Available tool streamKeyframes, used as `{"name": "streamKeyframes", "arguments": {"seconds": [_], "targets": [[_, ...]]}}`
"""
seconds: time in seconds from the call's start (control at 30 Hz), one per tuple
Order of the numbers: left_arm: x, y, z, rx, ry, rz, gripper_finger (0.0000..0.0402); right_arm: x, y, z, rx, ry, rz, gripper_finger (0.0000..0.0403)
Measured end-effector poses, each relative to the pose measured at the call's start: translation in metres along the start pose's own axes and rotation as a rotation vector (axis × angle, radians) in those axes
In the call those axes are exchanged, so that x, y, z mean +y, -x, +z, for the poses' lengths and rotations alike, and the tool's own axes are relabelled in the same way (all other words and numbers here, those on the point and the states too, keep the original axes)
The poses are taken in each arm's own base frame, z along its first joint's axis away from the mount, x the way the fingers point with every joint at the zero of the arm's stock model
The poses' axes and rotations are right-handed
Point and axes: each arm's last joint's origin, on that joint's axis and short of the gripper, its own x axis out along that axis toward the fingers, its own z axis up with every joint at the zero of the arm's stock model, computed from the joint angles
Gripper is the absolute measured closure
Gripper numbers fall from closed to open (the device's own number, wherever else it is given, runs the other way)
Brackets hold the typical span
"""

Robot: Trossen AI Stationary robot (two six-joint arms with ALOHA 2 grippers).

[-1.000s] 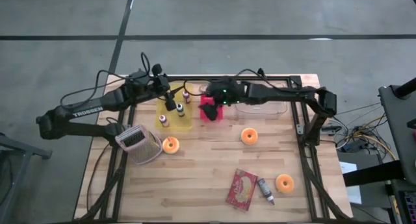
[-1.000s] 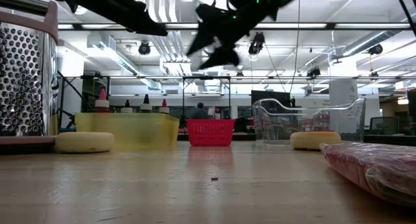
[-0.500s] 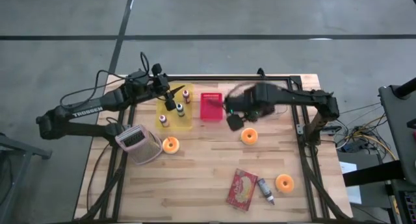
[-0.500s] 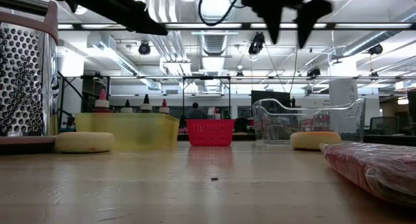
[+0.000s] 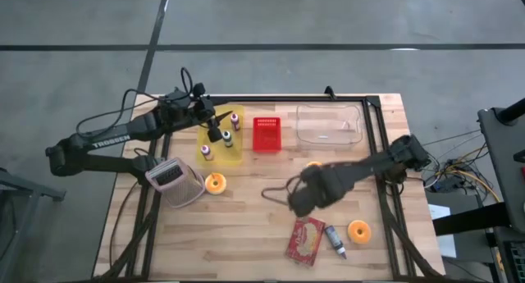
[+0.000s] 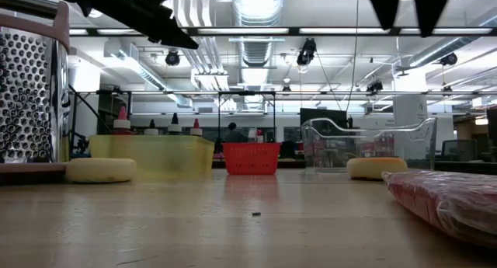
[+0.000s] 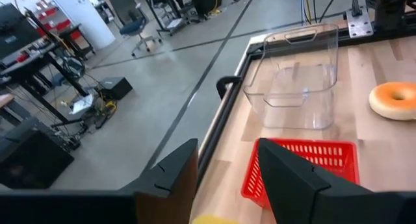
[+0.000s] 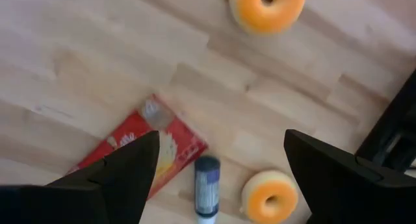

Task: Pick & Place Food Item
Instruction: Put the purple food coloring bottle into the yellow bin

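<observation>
High view: the wooden table carries everything, with the left arm reaching over its far left corner and the right arm stretched across its near right part. The clear plastic tub sits at the far right edge, the yellow tray of small bottles at the far left, and the red basket stands between them. A metal grater lies near the left edge, a donut just beside it. The red snack packet lies near the front, with a small tube just beside it and a second donut near that. A third donut shows in the right wrist view.

The right gripper hangs above the packet and tube, its fingers spread wide and holding nothing. The left gripper hovers above the yellow tray, its fingers partly apart with nothing between them.
</observation>
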Motion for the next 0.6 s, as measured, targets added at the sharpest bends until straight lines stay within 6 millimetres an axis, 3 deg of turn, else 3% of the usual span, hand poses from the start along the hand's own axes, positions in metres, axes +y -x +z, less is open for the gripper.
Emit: {"name": "streamKeyframes", "arguments": {"seconds": [0.37,0.6], "targets": [[-0.008,-0.004,-0.017,0.048,0.007,-0.021,0.0239,0.017,-0.026,-0.064,0.174,-0.179,-0.126,0.0078],[-0.006,-0.004,-0.014,0.007,0.007,-0.006,0.0239,0.033,-0.058,-0.079,0.181,-0.120,-0.225,0.0078]]}}
